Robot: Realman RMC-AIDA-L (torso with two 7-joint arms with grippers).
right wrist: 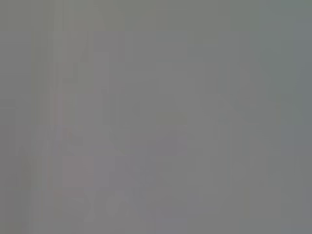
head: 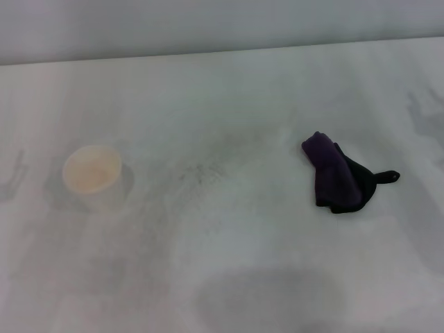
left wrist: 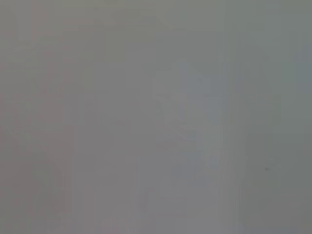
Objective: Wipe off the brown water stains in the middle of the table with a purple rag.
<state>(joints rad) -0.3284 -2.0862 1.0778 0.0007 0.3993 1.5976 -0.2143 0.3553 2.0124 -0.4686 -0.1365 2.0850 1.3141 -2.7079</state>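
We see the purple rag [head: 334, 175] lying bunched up on the white table [head: 277, 90], over on the right side. A small cup [head: 93, 173] stands far off on the left. Between them, in the middle of the table, there are faint dark smudges [head: 202, 172]. We do not see a clear brown stain there. So the stain may be wiped off with the rag put back down, or the marks may be what is left to wipe. We cannot tell which.

We do not see either of the 2 arms in the head view. Both wrist views show only plain grey, so we cannot tell how the jaws stand.
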